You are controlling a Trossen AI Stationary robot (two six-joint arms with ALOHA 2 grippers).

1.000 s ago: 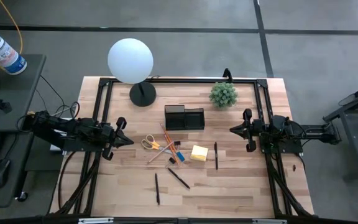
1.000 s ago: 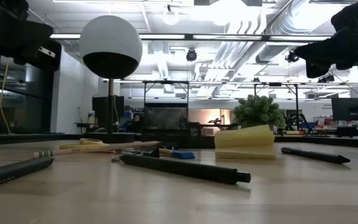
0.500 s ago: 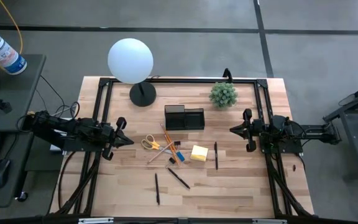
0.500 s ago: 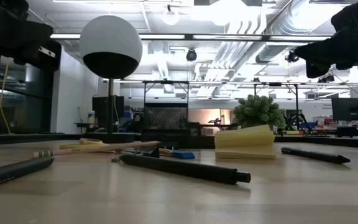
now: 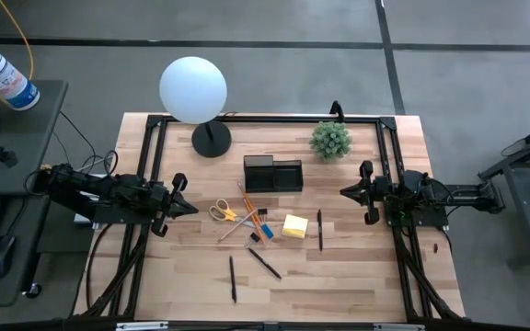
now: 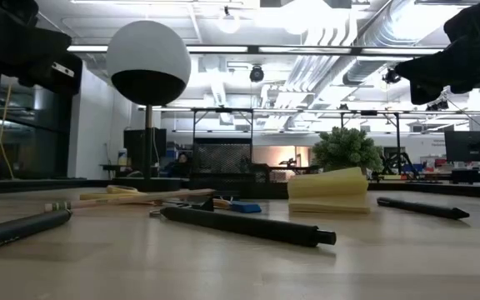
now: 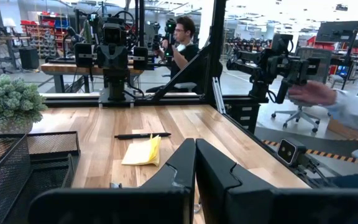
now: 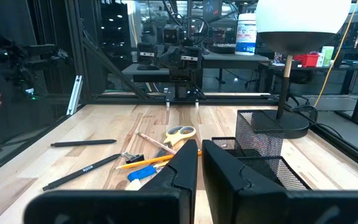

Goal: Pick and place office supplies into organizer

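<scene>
- My left pincer (image 5: 184, 208) hangs over the left side of the tabletop (image 5: 357, 276), its fingers pressed together on nothing, pointing toward the middle.
- Just beside its tip lie the yellow-handled scissors (image 5: 222, 212), flat on the wood.
- Two orange pencils (image 5: 247, 221) lie crossed by a paler one next to the scissors, and a small blue eraser (image 5: 266, 230) lies against them with a tiny black clip (image 5: 255, 237) close by.
- Nearer the front edge, one black pen (image 5: 233, 279) lies alone, and a second black pen (image 5: 265, 263) lies slanted between it and the pencils.
- The organizer (image 5: 272, 174) stands behind the scattered pieces, toward the back middle of the tabletop, its taller section on the left; nothing I can make out is inside it.
- The yellow sticky-note pad (image 5: 294, 226) rests flat in front of the organizer, apart from it.
- A third black pen (image 5: 319, 229) lies just to the right of the pad.
- My right pincer (image 5: 346, 191) hangs over the right side, fingers nearly together and empty, pointing back toward the organizer.
</scene>
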